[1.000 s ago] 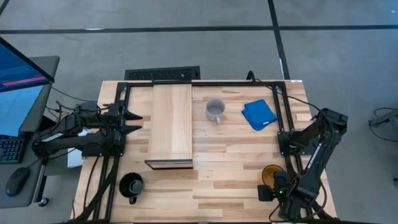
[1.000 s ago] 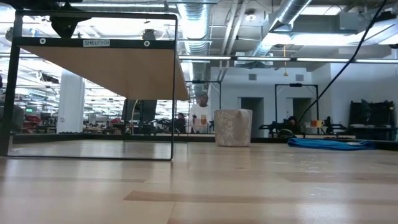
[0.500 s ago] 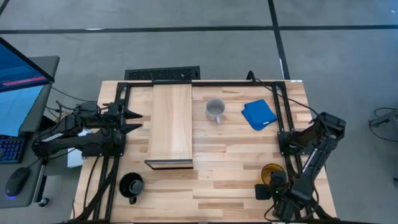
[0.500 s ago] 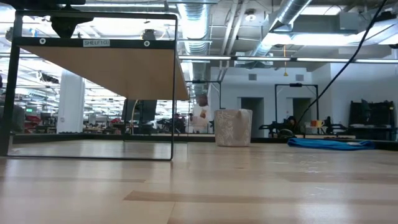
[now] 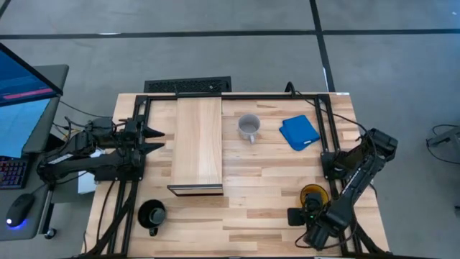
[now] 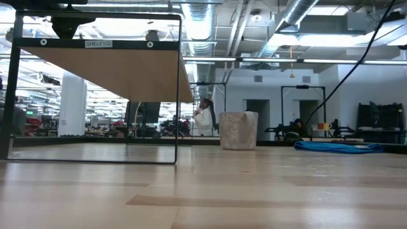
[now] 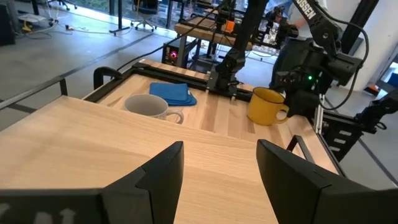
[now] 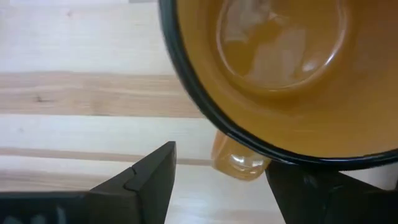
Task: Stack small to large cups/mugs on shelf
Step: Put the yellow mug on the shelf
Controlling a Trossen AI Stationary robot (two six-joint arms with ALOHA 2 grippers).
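Observation:
The yellow-orange mug (image 5: 314, 195) stands upright near the table's near right corner. My right gripper (image 5: 305, 211) is open right above it, pointing down; in the right wrist view its fingers (image 8: 149, 177) stand on either side of the mug's handle (image 8: 239, 163). The white mug (image 5: 249, 127) stands at the far middle, the black mug (image 5: 152, 214) at the near left. The pale wood shelf (image 5: 199, 142) is left of centre. My left gripper (image 5: 159, 141) is open and empty, level at the shelf's left side.
A folded blue cloth (image 5: 300, 132) lies right of the white mug. A black metal frame (image 5: 327, 137) runs round the table's edges. A monitor and keyboard (image 5: 21, 108) stand off the table's left. Bare planks lie between the shelf and the yellow mug.
My right arm has swung toward the table's far edge and a little left, bringing its gripper closer in over the yellow mug's near side. The mug has shifted slightly toward the far edge. A person far off in the room has moved.

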